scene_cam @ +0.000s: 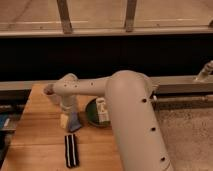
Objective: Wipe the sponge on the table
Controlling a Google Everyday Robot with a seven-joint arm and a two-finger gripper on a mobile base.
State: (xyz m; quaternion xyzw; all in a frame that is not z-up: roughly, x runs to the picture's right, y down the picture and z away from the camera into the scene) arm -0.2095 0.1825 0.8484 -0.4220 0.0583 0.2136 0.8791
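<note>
The sponge, a small blue-grey pad, lies on the light wooden table a little left of the green bowl. A pale yellowish piece shows against the sponge's left side. My gripper points straight down from the white arm and sits on top of the sponge, hiding its upper part.
A black strip with white stripes lies on the table just in front of the sponge. The green bowl holds a white upright object. A dark wall and metal rail run behind the table. A grey speckled floor lies to the right.
</note>
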